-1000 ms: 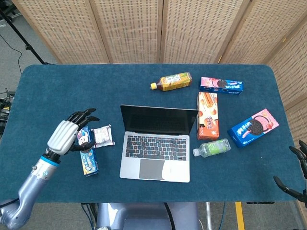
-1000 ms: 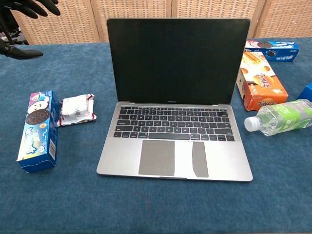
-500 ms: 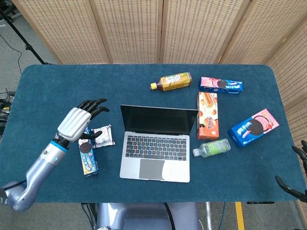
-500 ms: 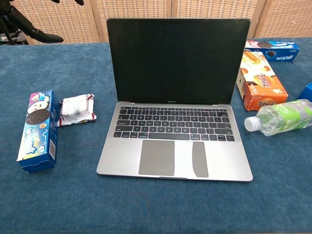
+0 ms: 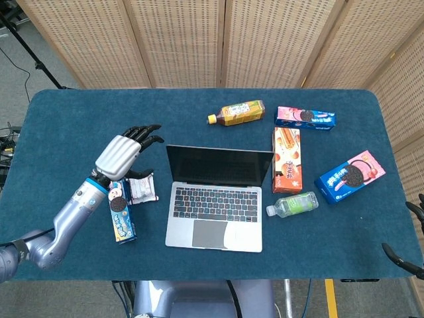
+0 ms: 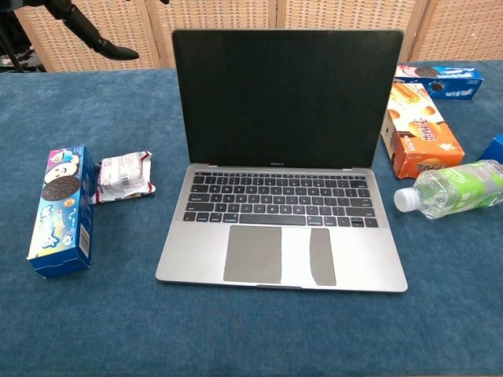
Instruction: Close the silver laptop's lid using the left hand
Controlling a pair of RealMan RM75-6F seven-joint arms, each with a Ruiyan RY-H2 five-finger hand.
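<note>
The silver laptop (image 5: 215,209) (image 6: 283,228) stands open in the middle of the blue table, its dark screen (image 6: 287,98) upright and facing me. My left hand (image 5: 126,154) hovers left of the lid, fingers spread and pointing toward the screen's left edge, holding nothing. In the chest view only one dark finger of my left hand (image 6: 98,39) shows at the top left. At the far right edge of the head view, dark fingers of my right hand (image 5: 407,235) hang off the table, too little showing to read their pose.
A blue cookie box (image 5: 121,215) (image 6: 61,208) and a white snack packet (image 5: 141,188) (image 6: 122,177) lie under my left forearm. An orange box (image 5: 286,159), a green water bottle (image 5: 293,203), a tea bottle (image 5: 236,112) and two Oreo boxes (image 5: 349,175) (image 5: 305,117) lie right of and behind the laptop.
My left hand has moved forward and right, from over the cookie box toward the lid's left edge. The laptop has not moved.
</note>
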